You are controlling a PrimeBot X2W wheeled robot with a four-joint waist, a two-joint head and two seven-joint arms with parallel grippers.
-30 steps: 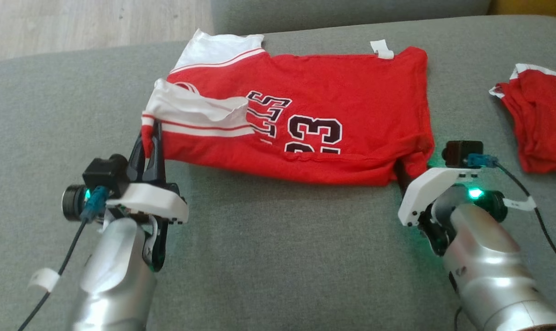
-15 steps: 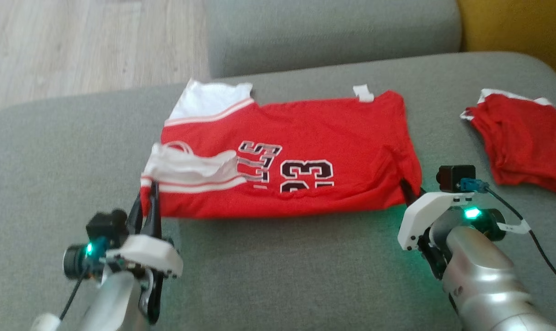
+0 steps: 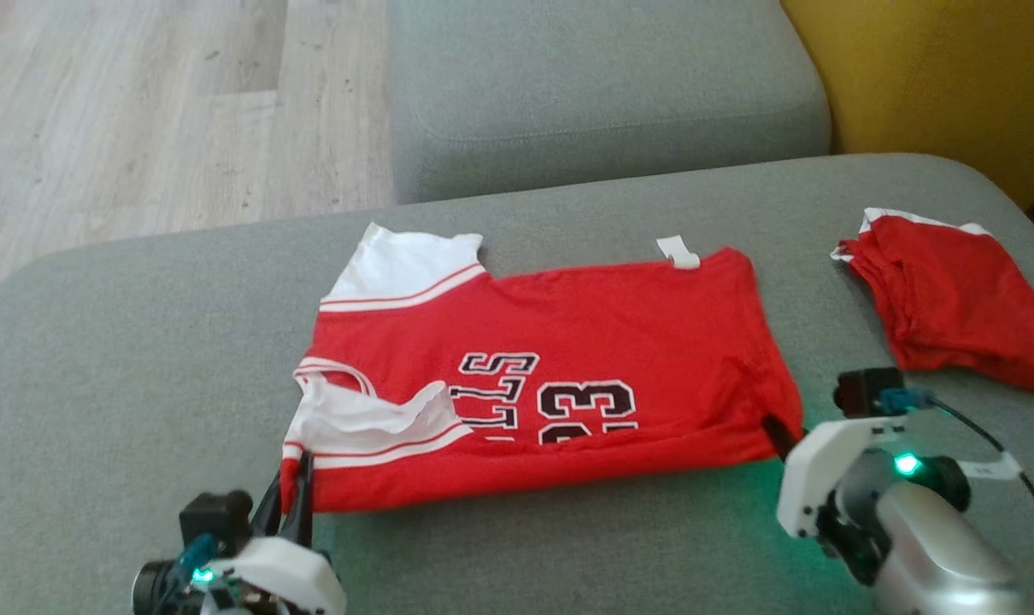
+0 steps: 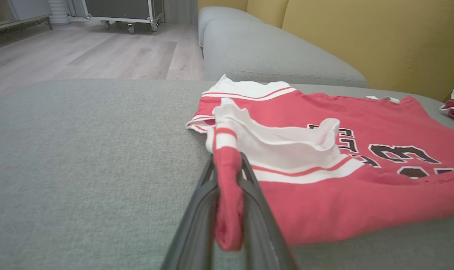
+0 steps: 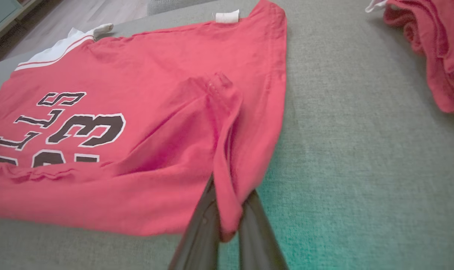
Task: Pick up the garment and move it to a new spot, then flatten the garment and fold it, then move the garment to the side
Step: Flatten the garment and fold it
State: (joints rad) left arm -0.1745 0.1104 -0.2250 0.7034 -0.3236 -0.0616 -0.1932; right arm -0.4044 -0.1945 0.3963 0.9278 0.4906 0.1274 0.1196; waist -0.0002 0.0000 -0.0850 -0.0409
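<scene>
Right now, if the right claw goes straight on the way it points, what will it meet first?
The red jersey: the right claw is shut on its near corner, so it would push that fold over the cloth behind. Farther on seems to lie the white tag; depth is unclear.

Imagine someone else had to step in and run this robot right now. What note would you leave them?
Left gripper: shut on the red jersey, at its near corner on the sleeve end.
Right gripper: shut on the near corner at the hem end.
The jersey lies spread on the grey cushion, with one white sleeve rumpled on top. A second red garment sits apart to the right.
Done: laid out, both near corners pinched.
Left to do: fold it, then move it aside.
</scene>
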